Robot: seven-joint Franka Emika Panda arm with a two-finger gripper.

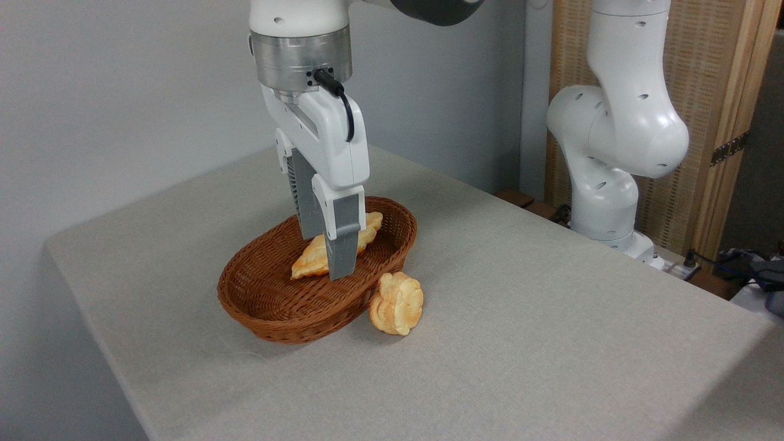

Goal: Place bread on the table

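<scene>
Bun: the bread (397, 304) sits on the table (551, 318), below-right of the gripper (334, 257), touching the wicker basket (288, 306).
Gripper: over the basket; the fingers are parted.
Loaf: braided loaf (312, 260) behind the fingers.
Progress: looks done; only retreat left.

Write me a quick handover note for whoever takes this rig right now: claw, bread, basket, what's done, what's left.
Claw: low over the wicker basket, in front of the long loaf; open.
Bread: on the table, leaning against the basket's outer right wall, clear of the claw.
Done: bread looks placed on the table.
Left: probably just lift the arm away.
</scene>
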